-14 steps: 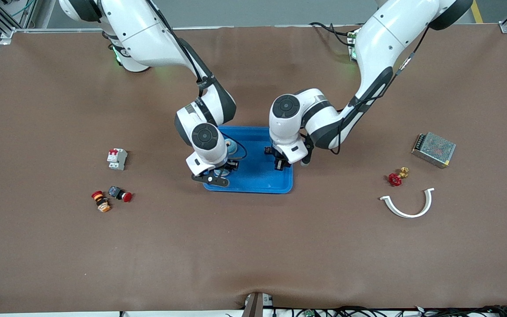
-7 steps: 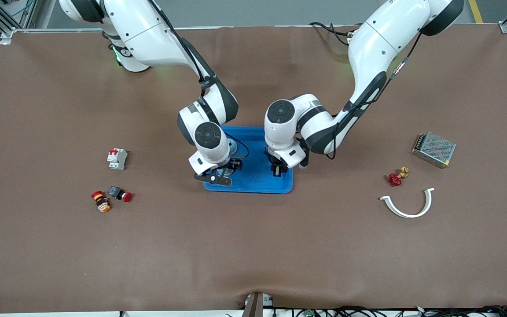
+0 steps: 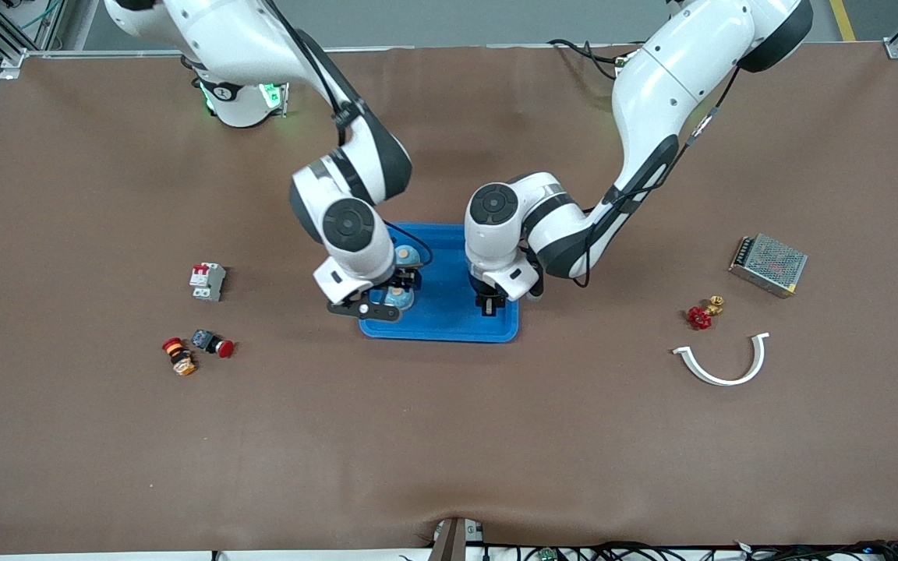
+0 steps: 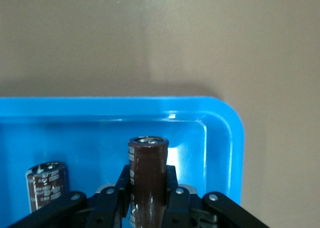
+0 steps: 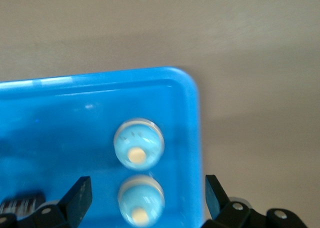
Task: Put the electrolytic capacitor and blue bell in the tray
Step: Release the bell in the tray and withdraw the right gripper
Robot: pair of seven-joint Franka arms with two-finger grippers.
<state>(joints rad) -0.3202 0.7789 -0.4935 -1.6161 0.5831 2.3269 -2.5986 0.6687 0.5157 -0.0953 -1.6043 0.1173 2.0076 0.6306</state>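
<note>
Currently: tray [image 3: 457, 331], capacitor drop pending.
Reading the tray as a clock from the front camera, my left gripper [image 3: 488, 304] hangs over 4 o'clock, clamped on one electrolytic capacitor [image 4: 147, 170] whose long axis lies level across the fingers, with the tray floor directly beneath; I judge a release is all that remains. Second capacitor [image 4: 47, 185] already in tray. Blue bells: two, at 10 o'clock [image 3: 406, 255] and 8 o'clock [image 3: 398, 296]. Right gripper [image 3: 377, 302] spread wide above them, holding nothing.
</note>
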